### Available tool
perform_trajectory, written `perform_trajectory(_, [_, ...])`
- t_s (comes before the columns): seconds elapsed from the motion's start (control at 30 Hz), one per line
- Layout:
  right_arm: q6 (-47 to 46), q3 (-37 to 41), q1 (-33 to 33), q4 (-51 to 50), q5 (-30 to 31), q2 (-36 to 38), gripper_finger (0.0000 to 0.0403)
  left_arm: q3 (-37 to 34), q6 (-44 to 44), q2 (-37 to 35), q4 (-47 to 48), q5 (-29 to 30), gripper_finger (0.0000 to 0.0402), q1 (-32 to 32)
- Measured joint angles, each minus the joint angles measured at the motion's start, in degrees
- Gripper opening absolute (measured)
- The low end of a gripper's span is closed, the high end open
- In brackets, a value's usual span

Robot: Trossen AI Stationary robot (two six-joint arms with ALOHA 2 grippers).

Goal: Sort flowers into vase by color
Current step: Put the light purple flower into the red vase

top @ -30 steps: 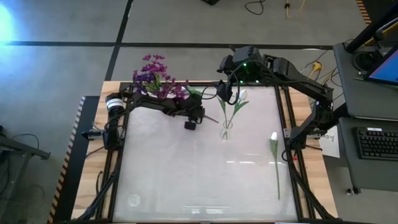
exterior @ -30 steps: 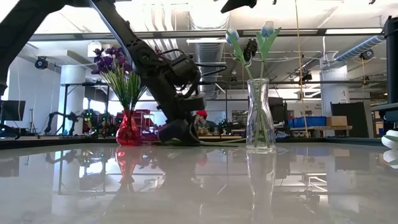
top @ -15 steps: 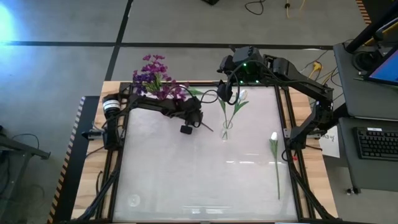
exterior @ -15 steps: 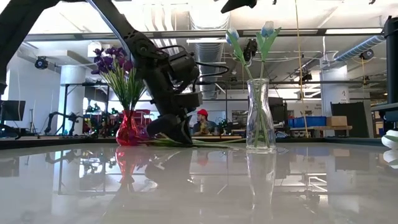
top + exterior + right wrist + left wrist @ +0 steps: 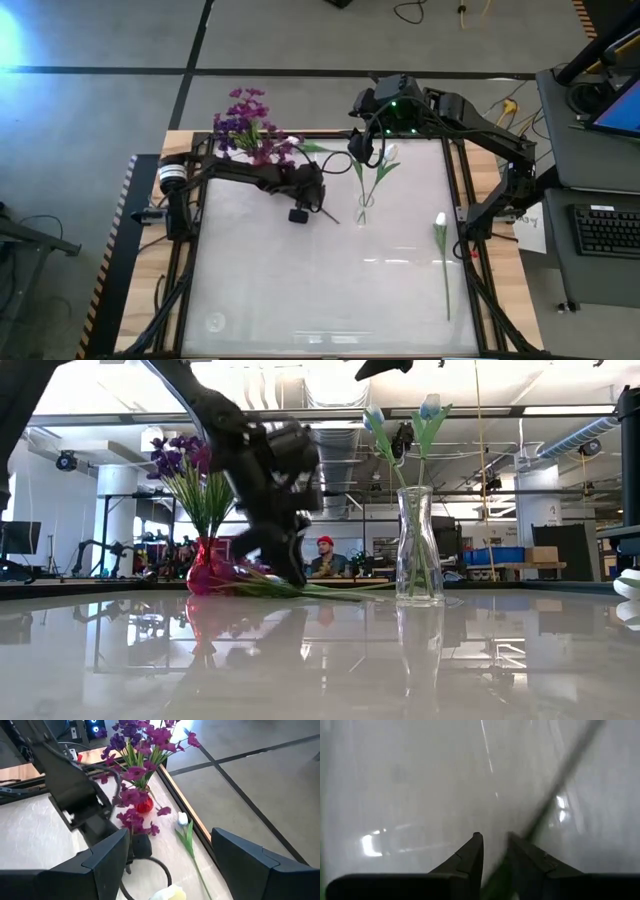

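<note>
My left gripper (image 5: 303, 205) (image 5: 290, 568) is shut on a purple flower whose blossoms (image 5: 134, 820) point toward the red vase (image 5: 205, 572) and whose stalk end (image 5: 335, 219) points toward the clear vase (image 5: 364, 210). The red vase holds several purple flowers (image 5: 243, 118). The clear vase holds white buds (image 5: 389, 153). A white flower (image 5: 441, 222) lies flat near the table's right edge. Another white flower (image 5: 183, 818) lies by the far edge. My right gripper (image 5: 170, 865) hangs open high above the far edge, behind the clear vase. My left gripper pinches the purple flower's green stalk (image 5: 536, 827) between its two fingers (image 5: 474, 851), somewhere along the stalk's middle. The fingers come from above, slanting down, and lie across the stalk. The flower lies almost level just over the table; whether it hangs clear, I cannot tell.
A black frame (image 5: 190, 250) runs round the white table top. The near half of the table (image 5: 320, 300) holds only the lying white flower's stalk (image 5: 446, 290). In the low view a person with a red cap (image 5: 322, 555) sits in the room behind.
My left gripper has risen and gone toward the table's near edge and a little left, tipping less steeply, still shut on the purple flower. The stalk has swung with it: its free end has moved away from the clear vase toward the near edge.
</note>
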State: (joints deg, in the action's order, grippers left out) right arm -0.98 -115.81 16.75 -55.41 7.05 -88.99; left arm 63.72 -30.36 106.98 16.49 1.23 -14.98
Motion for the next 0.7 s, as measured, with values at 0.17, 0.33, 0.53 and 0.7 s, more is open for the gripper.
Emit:
perform_trajectory(0.17, [-0.10, -0.36, 0.00, -0.03, 0.00, 0.00, 0.0274, 0.02, 1.37, -5.53, 0.95, -0.64, 0.0076, 0.09])
perform_trajectory(0.33, [-0.91, -1.07, -0.02, 0.14, 0.00, 0.07, 0.0274, 0.10, 3.05, -12.66, 4.07, -6.15, 0.0076, 0.55])
perform_trajectory(0.53, [-1.54, -1.16, -2.22, 0.44, 0.17, 0.07, 0.0274, -0.02, 7.20, -22.73, 9.10, -10.04, 0.0076, 3.95])
perform_trajectory(0.7, [-2.20, -1.16, -5.93, 0.82, 3.62, -0.10, 0.0274, -2.30, 10.40, -31.16, 9.48, -10.45, 0.0076, 9.58])
